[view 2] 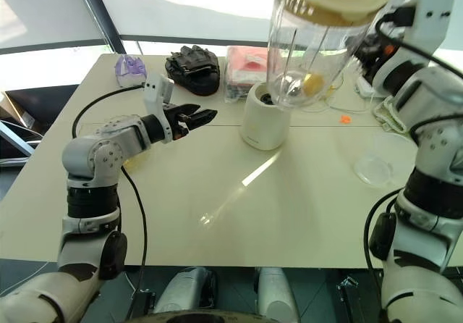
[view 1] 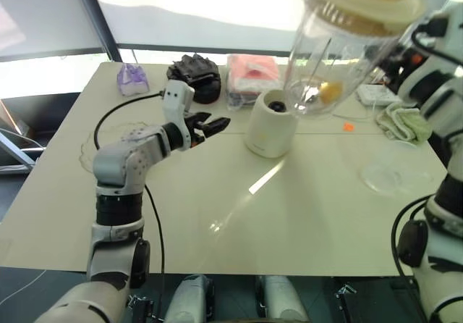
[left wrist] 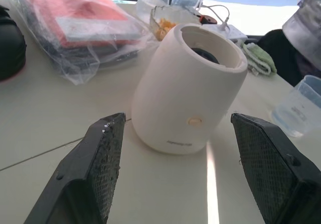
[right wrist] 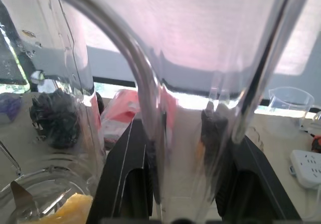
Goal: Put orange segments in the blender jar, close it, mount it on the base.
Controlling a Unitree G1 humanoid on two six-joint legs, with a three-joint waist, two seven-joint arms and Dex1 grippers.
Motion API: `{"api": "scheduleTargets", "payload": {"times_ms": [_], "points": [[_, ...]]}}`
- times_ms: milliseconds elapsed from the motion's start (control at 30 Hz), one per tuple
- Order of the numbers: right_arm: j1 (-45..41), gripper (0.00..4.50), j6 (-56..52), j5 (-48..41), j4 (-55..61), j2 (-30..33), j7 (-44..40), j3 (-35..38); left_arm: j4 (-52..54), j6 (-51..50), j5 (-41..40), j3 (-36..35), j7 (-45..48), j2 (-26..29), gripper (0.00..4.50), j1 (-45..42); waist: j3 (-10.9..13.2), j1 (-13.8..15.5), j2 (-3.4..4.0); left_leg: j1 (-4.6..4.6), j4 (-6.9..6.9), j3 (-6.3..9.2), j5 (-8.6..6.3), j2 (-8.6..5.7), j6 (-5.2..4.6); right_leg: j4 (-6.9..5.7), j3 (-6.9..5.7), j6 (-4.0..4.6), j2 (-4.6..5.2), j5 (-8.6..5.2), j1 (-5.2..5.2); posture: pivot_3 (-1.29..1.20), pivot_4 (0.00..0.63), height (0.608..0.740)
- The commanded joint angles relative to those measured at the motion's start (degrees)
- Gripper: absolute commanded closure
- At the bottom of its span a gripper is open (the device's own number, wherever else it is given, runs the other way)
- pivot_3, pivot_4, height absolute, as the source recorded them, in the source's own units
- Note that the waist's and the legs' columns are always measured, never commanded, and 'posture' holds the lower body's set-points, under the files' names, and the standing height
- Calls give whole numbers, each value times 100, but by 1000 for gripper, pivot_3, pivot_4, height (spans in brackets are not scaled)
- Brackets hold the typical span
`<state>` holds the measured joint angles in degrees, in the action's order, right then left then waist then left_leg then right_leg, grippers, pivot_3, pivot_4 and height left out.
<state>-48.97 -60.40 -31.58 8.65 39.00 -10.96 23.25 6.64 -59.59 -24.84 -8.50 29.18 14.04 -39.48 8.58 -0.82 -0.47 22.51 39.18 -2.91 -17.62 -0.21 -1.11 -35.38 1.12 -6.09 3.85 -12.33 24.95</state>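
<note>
i have the right gripper (right wrist: 183, 184) clamped on the blender jar (view 2: 318, 48), lidded, orange segments (view 2: 312, 84) inside, raised above the base (view 2: 265, 116) for mounting. my left gripper (left wrist: 185, 179) hangs open facing the base, ready to steady it.

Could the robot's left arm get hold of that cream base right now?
Probably yes: the left gripper is open and aimed at the base, with bare table between them. The blender jar hangs above it.

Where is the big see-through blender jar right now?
The blender jar is up in the air, held by the right tool at its handle. In the head views it hangs tilted just above and to the right of the base, lid on.
</note>
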Motion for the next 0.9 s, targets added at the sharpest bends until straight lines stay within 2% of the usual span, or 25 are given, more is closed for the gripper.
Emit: {"api": "scheduleTargets", "payload": {"times_ms": [33, 400, 667, 900], "points": [[-545, 3560, 270, 141, -352, 120, -24, -50, 613, 74, -414, -52, 214, 156, 1023, 37, 0, 2, 0, 0, -3, 1, 0, 1, 0, 4, -1, 0, 0, 0, 0, 0, 150, 740], [-1000, 3560, 908, 572, -1466, -106, -195, -549, 1437, 2, -1164, -55, 433, 745, 1023, 382, 5, -3, 7, 5, -11, 1, 0, 3, 0, 17, 0, 6, 4, -3, 1, 0, 150, 740], [-1297, 3560, 1569, 904, -2317, -586, -218, -774, 1574, 433, -940, 370, 454, 1192, 1023, 574, 7, -12, 11, 6, -11, 2, 0, 3, 0, 19, -1, 10, 3, -5, 1, 0, 150, 740], [-1449, 3560, 2145, 1222, -3161, -867, -323, -975, 1686, 493, -1008, 427, 291, 1204, 1023, 672, 10, -14, 14, 6, -14, 1, 0, 3, 1, 19, -1, 13, 9, -6, 1, 0, 150, 740]]}}
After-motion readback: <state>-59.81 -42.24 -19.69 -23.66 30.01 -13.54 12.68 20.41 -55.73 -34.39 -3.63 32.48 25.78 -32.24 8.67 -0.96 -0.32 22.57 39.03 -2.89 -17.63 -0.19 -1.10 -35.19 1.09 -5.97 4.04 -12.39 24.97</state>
